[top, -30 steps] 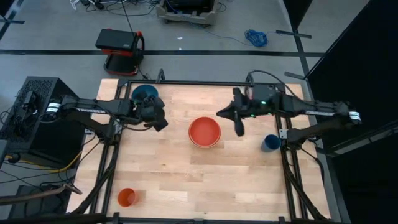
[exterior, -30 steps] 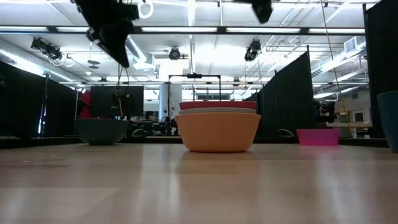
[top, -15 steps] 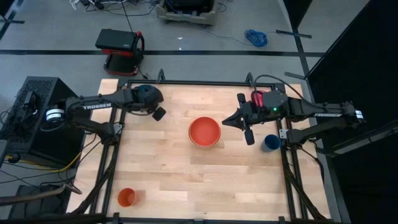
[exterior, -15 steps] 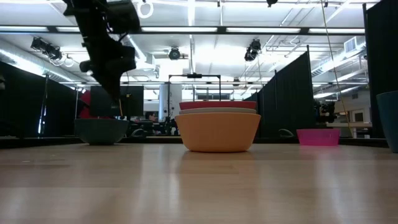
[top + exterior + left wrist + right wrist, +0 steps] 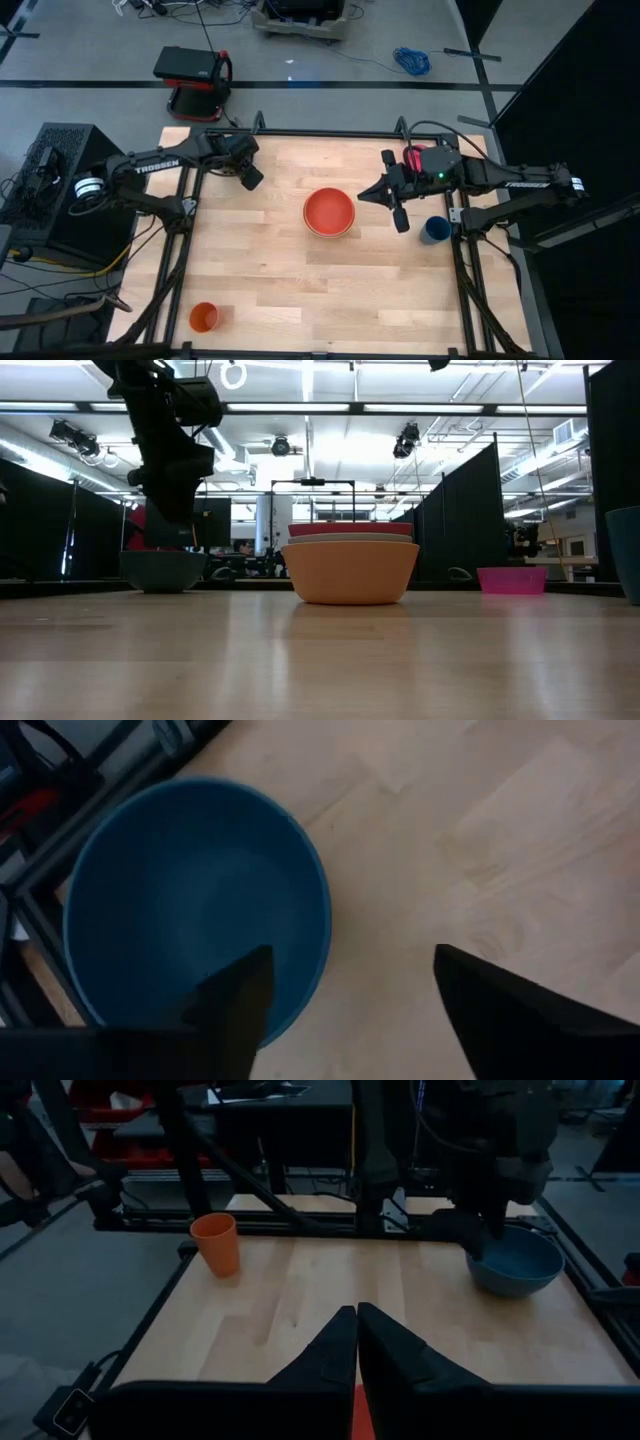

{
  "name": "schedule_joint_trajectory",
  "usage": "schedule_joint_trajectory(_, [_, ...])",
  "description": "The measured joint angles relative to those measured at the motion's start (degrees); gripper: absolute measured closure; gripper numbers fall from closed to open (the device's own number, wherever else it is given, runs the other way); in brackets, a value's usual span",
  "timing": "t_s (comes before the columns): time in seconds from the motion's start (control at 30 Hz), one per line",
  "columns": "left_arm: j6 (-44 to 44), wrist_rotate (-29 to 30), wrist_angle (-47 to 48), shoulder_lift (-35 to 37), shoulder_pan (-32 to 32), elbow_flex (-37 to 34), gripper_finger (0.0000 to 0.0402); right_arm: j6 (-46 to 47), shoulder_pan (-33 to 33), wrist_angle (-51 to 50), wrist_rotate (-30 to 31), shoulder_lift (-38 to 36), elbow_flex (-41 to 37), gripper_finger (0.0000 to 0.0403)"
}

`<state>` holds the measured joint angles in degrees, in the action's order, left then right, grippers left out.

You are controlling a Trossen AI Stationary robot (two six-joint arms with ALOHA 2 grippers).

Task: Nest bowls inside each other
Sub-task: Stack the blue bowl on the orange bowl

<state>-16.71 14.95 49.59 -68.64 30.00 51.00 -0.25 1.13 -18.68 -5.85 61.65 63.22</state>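
Note:
A teal-blue bowl [image 5: 190,900] stands on its base at the table's far left corner. My left gripper [image 5: 345,995] hangs just above it, open and pointing steeply down. One finger [image 5: 235,1005] is over the bowl's inside near the rim, the other [image 5: 490,1015] over bare table outside it. In the middle an orange bowl [image 5: 350,575] holds a pale white-blue bowl and a red bowl [image 5: 329,212]. A pink bowl [image 5: 412,160] sits at the far right, partly under my right arm. My right gripper [image 5: 357,1342] is shut and empty, raised between the stack and the pink bowl.
A small orange cup [image 5: 204,317] stands at the near left and a dark-blue cup [image 5: 435,230] by the right edge. The black frame rail [image 5: 300,132] runs close behind the teal bowl. Bare wood lies between the teal bowl and the stack.
My left gripper has swung from left of the stack toward the far left corner and come down over the teal-blue bowl, tipping more steeply downward. My right gripper has drawn back a little toward the right edge, uncovering the pink bowl. The bowls have not moved.

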Motion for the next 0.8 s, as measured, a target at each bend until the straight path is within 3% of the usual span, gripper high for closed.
schedule_joint_trajectory(0.27, [1.45,-0.49,1.71,-7.59,2.6,0.02,0.009,0.04,0.0,-1.05,0.0,0.02,0.0,0.0403])
schedule_joint_trajectory(0.8, [4.33,-0.32,1.02,-16.62,5.84,0.04,0.0308,0.17,0.0,-3.44,-0.02,0.04,0.0,0.0403])
